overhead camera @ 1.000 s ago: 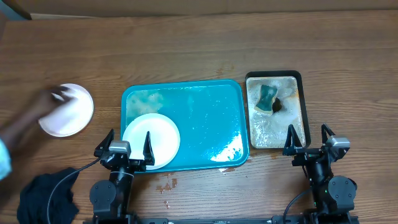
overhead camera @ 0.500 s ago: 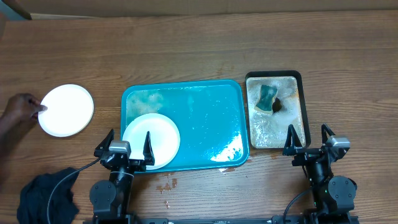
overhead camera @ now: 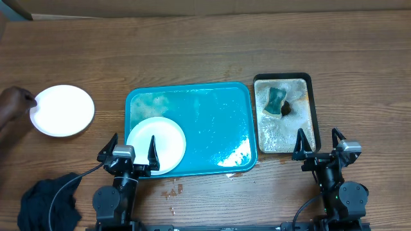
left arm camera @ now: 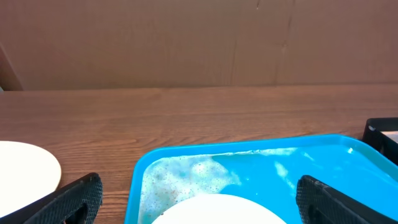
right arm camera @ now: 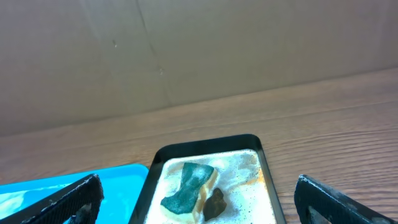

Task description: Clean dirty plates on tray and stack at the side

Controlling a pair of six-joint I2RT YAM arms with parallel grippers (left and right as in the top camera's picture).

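Observation:
One white plate [overhead camera: 157,145] lies in the front left corner of the wet teal tray [overhead camera: 212,115]; its far rim [left arm camera: 217,208] shows in the left wrist view. A second white plate [overhead camera: 62,110] rests on the wood left of the tray, also at the left edge of the left wrist view [left arm camera: 25,171]. My left gripper [overhead camera: 133,153] is open at the tray's front left, fingers either side of the plate's near edge. My right gripper [overhead camera: 319,145] is open at the front of the black tray [overhead camera: 312,96], holding nothing.
A person's hand [overhead camera: 13,106] touches the left plate's edge. The black tray [right arm camera: 261,146] holds foamy water, a green sponge [overhead camera: 276,100] and a small brown lump [right arm camera: 214,203]. A dark cloth [overhead camera: 48,199] lies at the front left. Water drops [overhead camera: 172,189] dot the table.
The person's hand has drawn back to the left edge of the side plate, and that plate has slid a little left. Both arms stayed still.

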